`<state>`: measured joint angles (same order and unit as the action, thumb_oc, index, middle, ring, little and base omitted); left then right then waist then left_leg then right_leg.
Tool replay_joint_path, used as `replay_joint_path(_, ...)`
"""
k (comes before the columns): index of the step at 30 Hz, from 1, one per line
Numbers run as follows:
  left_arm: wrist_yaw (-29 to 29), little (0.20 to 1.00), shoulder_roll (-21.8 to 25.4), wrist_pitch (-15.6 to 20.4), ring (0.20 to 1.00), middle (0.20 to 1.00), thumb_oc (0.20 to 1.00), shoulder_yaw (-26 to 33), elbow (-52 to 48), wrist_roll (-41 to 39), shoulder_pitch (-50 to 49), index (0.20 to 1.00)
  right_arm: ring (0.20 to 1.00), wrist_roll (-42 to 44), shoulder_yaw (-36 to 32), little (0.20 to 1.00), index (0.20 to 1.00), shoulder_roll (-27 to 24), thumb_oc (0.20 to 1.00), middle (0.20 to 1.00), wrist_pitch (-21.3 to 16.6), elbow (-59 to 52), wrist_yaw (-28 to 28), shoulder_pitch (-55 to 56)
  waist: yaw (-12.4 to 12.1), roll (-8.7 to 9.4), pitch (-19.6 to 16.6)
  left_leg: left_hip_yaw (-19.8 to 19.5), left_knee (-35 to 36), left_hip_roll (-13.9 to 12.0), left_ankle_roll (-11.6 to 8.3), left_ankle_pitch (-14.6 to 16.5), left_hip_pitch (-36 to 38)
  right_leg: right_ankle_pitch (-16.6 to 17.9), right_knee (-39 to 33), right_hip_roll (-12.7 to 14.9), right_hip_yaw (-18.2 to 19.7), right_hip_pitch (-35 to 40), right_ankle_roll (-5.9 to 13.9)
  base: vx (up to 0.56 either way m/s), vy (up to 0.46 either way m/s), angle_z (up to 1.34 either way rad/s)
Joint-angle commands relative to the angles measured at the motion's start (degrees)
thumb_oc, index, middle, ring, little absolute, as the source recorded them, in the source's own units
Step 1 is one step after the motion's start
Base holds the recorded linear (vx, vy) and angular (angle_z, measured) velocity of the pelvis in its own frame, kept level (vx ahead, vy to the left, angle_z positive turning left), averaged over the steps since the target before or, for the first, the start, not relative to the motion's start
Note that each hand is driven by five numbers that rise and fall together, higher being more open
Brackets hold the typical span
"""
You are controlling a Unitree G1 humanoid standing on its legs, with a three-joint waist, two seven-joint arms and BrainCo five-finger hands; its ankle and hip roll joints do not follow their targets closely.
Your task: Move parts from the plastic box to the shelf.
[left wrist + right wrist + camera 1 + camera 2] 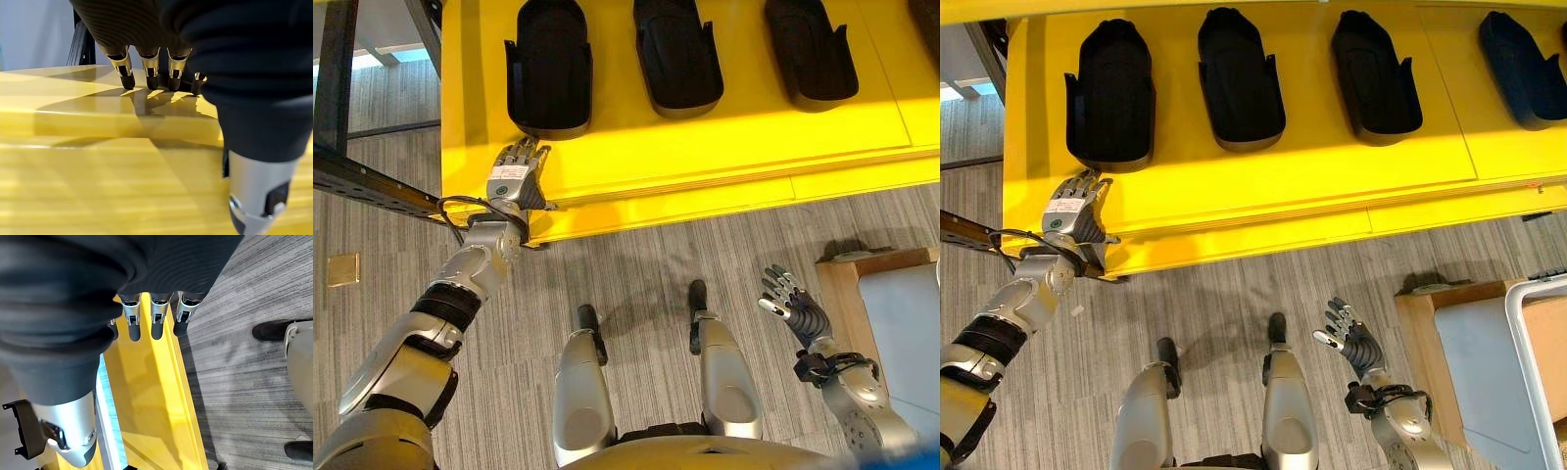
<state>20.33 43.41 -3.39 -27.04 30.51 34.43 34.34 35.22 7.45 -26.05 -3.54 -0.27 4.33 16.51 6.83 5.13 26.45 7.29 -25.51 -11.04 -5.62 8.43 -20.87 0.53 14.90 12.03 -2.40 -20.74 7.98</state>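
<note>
Your left hand (516, 174) lies flat on the yellow shelf (705, 147) at left of frame, fingers straight, holding nothing. 4 black parts (549, 69) sit along the top on the shelf. Your right hand (793, 305), lower right, hangs over the floor, fingers spread, empty.

We see black moulded parts (1110, 93) lying in a row on the yellow shelf (1234, 186). They sit apart, none touching.

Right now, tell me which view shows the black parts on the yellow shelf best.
The right eye view: four black parts in a row on the yellow shelf. The left eye view crops the fourth; the hands block much of the wrist views.
</note>
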Motion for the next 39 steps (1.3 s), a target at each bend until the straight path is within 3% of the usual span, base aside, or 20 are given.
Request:
replay_joint_path(1,-2.14,1.000,-6.43,3.70,1.000,1.000,1.000,-4.98,2.31,0.21,8.62,1.000,1.000,1.19,-0.12,1.000,1.000,-5.35,1.000,1.000,-3.07,-4.34,-0.05,3.00,4.40,-0.24,-3.11,-0.53,0.65,-4.99,-2.56,-3.36,0.35,-5.70,8.26,2.72,1.78,0.41,2.29,0.00,0.000,0.00)
replay_joint_path(39,-2.65,1.000,-8.92,4.42,1.000,1.000,1.000,-9.09,1.26,0.89,13.54,1.000,1.000,1.02,0.34,1.000,1.000,-6.30,1.000,1.000,-3.24,-3.53,-0.29,3.77,4.97,-0.09,-3.63,-0.68,-0.04,-5.01,-2.69,-3.06,0.19,-6.05,9.35,2.54,2.48,-0.03,2.12,0.00,0.000,0.00)
